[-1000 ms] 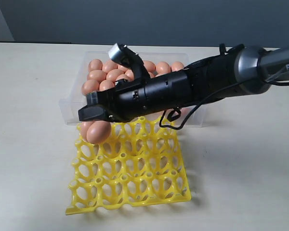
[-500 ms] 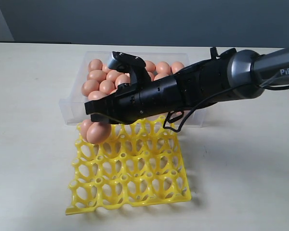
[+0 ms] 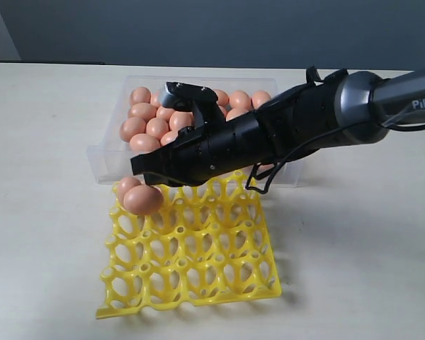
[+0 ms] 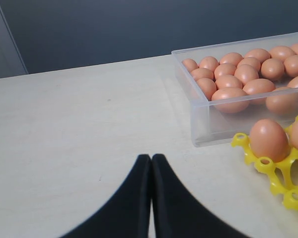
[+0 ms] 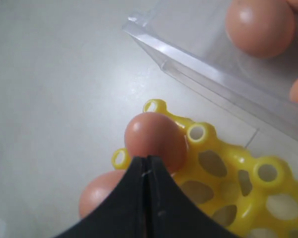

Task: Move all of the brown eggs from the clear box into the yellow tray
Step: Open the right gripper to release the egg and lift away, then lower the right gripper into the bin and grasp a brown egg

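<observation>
Brown eggs [image 3: 144,112] mostly fill the clear box [image 3: 99,159] toward the desk's [image 3: 42,234] far edge. Two sit in far-left cups of the yellow tray [image 3: 120,306] just before it. The right gripper [image 3: 137,166] hovers over them, jaws clenched and empty. The left gripper [image 4: 151,159] has its jaws clenched too.

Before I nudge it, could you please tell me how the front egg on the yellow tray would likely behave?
The egg looks rounded and seems to lie sideways on the tray, so a push would probably roll it. Its matte shell should grip fairly well. It may crack against the hard plastic, so go gently.
</observation>
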You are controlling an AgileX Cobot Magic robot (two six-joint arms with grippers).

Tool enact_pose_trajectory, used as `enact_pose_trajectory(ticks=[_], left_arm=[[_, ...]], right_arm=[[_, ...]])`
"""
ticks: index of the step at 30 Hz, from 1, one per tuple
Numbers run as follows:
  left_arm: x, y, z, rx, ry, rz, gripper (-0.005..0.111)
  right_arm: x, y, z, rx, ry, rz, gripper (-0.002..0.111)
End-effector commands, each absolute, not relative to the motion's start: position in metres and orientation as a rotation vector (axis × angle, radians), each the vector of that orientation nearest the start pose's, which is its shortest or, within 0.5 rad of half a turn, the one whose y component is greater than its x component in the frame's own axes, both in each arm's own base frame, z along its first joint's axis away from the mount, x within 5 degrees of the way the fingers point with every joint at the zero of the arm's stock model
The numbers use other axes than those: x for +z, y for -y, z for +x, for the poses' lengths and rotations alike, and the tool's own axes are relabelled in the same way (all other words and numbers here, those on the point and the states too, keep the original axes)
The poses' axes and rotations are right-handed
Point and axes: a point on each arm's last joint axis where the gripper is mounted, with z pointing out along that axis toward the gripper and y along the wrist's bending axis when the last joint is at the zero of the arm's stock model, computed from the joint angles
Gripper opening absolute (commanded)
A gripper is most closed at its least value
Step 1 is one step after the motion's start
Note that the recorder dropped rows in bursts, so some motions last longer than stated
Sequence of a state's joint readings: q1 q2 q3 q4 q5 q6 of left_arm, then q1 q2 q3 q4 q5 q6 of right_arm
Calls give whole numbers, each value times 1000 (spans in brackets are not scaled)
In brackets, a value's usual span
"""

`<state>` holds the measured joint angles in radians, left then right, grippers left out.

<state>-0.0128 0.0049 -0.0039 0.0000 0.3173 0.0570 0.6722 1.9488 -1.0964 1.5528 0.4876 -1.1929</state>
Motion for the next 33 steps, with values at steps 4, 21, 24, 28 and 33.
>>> enact_pose_trajectory(ticks=[4, 21, 24, 28, 33], left_arm=[[185, 0, 54, 34, -1790, 58, 0], [185, 0, 54, 34, -1790, 58, 0], [185, 0, 54, 34, -1790, 58, 0], [185, 0, 54, 34, -1790, 58, 0], [185, 0, 54, 34, -1790, 58, 0]], right_arm=[[156, -278, 280, 1023, -2409, -680, -1], [165, -273, 289, 903, -2375, -605, -1], [187, -266, 305, 753, -2288, -506, -1], [222, -257, 332, 761, -2171, -482, -1], [246, -246, 367, 890, -2139, -533, 12]])
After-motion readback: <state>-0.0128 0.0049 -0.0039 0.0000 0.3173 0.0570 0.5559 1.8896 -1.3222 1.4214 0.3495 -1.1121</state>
